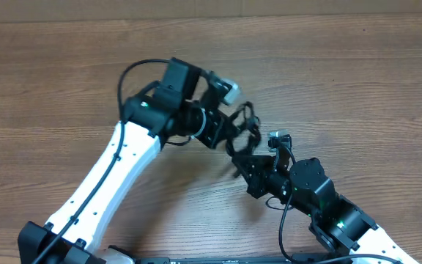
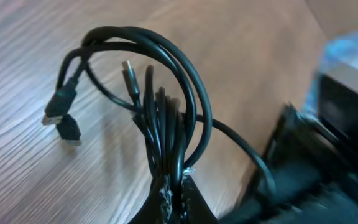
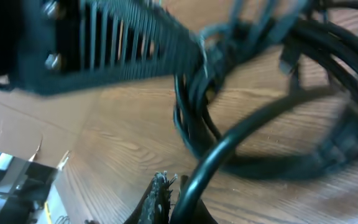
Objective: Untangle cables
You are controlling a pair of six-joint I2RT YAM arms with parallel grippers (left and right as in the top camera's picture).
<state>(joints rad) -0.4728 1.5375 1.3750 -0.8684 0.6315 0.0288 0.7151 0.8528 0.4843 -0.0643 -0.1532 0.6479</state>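
Observation:
The cables (image 1: 249, 121) are thin black cords bunched in a looped bundle at mid-table, between my two grippers. My left gripper (image 1: 234, 130) is shut on the bundle's lower part (image 2: 169, 143), with the loops rising above the fingertips (image 2: 185, 190). Two small plug ends (image 2: 61, 112) hang at the left of the loops, and another plug (image 2: 129, 74) points up. My right gripper (image 1: 239, 155) comes from below the bundle. In the right wrist view it is shut on one cable strand (image 3: 241, 134) that curves away up to the right from the coil (image 3: 194, 118).
The wooden table (image 1: 357, 88) spreads around on all sides. The left arm's thick black wire (image 1: 134, 70) arcs over its wrist. The right arm's dark body (image 2: 316, 168) sits close to the right of the bundle. The left gripper's ribbed body (image 3: 104, 43) looms over the coil.

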